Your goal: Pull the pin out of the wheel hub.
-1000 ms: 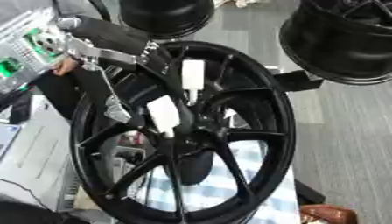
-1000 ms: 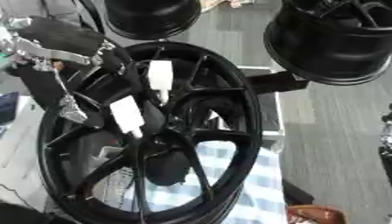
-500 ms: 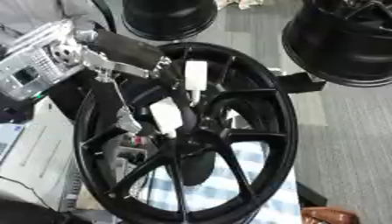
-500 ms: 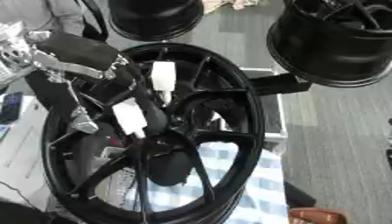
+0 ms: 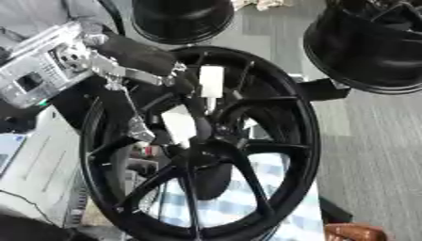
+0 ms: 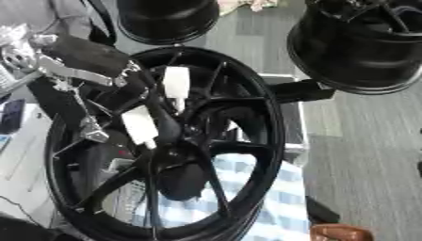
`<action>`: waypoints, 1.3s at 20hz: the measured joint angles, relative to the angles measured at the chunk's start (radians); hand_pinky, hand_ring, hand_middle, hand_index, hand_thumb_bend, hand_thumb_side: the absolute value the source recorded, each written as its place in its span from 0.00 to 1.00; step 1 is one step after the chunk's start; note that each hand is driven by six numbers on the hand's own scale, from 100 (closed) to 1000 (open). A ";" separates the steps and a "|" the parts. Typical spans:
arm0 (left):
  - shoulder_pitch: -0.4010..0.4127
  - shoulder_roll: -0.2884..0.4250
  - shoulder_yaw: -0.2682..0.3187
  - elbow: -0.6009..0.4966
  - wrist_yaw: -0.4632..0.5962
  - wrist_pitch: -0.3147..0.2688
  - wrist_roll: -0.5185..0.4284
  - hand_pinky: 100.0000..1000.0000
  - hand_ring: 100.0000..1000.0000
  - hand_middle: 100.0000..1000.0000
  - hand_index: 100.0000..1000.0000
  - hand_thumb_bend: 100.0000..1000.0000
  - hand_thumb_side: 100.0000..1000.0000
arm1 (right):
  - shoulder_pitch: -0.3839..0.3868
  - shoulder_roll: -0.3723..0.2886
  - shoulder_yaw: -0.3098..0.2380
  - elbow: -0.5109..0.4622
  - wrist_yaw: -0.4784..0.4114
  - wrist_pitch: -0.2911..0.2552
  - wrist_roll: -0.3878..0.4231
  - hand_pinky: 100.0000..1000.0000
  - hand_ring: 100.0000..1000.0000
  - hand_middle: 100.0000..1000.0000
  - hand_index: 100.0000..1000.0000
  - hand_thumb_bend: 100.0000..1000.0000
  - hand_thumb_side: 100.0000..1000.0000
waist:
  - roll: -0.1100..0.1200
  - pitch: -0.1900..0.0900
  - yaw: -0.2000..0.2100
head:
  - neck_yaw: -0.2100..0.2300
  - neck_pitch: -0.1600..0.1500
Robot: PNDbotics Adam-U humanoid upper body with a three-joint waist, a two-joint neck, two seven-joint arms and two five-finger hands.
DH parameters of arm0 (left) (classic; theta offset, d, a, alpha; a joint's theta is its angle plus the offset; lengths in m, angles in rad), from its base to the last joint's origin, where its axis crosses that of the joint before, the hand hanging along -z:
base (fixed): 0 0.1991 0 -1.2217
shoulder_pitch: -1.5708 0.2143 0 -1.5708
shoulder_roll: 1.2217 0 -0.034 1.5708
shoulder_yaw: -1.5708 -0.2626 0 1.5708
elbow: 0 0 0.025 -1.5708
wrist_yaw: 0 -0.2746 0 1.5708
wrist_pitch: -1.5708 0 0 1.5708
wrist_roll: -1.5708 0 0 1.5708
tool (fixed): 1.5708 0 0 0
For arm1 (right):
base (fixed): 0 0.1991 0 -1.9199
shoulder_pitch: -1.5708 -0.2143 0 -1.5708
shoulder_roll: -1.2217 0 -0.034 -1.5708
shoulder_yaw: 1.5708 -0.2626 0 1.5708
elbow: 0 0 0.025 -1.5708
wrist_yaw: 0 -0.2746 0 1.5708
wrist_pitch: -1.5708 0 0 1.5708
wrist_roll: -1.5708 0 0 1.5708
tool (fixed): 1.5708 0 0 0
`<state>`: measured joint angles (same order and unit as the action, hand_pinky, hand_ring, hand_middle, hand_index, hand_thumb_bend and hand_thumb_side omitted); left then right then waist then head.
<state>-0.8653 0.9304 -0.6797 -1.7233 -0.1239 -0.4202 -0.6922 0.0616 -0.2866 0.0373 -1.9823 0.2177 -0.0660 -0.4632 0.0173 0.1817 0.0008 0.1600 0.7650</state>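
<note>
Silver and black metal fills the left of both views, where the left robot hand [image 5: 140, 59] comes in from the upper left and reaches over the rim into the wheel hub [image 5: 202, 141]. Its black-and-silver fingers [image 5: 212, 81] hang down among the spokes near the centre; whether they are curled round anything cannot be told, since dark parts overlap there. The pin itself cannot be made out with certainty; judging by where the fingers point, it sits near the hub's centre, behind the fingertips.

Glossy black, the wheel hub stands tilted on a table covered with a blue-and-white checked cloth [image 5: 247, 197]. Its thin spokes radiate from a solid middle to a broad round rim. It looks rigid and heavy, unlikely to shift under a light pull, though its smooth paint would be slippery. A pin in such a part is probably small, stiff and hard, best pinched by its exposed end and drawn straight along its axis.

Farther right, two more black wheels [image 5: 371, 44] stand on the grey floor [image 5: 371, 155]. No right robot hand shows.
</note>
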 measured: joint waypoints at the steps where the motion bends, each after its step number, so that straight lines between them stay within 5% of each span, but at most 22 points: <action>1: 0.000 0.000 0.000 0.000 -0.006 0.000 0.000 0.79 0.73 0.68 0.82 0.29 0.20 | 0.000 0.000 0.000 0.000 0.000 0.000 0.000 0.73 0.57 0.42 0.61 0.00 0.62 | 0.000 0.000 0.000 | 0.000 0.000; 4: 0.000 -0.004 0.000 0.002 -0.019 0.000 0.000 0.80 0.76 0.74 0.83 0.31 0.23 | 0.000 0.000 0.000 0.000 0.000 0.000 0.000 0.73 0.57 0.42 0.61 0.00 0.62 | 0.000 0.000 0.000 | 0.001 0.000; 15: 0.004 -0.009 -0.006 0.016 -0.046 -0.004 0.004 0.80 0.76 0.72 0.84 0.31 0.22 | 0.000 0.010 0.000 0.000 0.000 0.000 0.000 0.73 0.56 0.42 0.61 0.00 0.62 | -0.001 0.005 0.000 | 0.017 0.000; 26: 0.014 -0.040 -0.009 0.097 -0.112 -0.022 0.022 0.77 0.73 0.67 0.79 0.25 0.04 | -0.003 0.018 0.000 0.000 -0.001 0.001 0.000 0.73 0.56 0.42 0.61 0.00 0.62 | -0.003 0.015 -0.003 | 0.031 0.000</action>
<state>-0.8515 0.8903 -0.6888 -1.6260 -0.2359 -0.4424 -0.6701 0.0587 -0.2685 0.0373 -1.9823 0.2165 -0.0655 -0.4634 0.0142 0.1963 -0.0020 0.1909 0.7650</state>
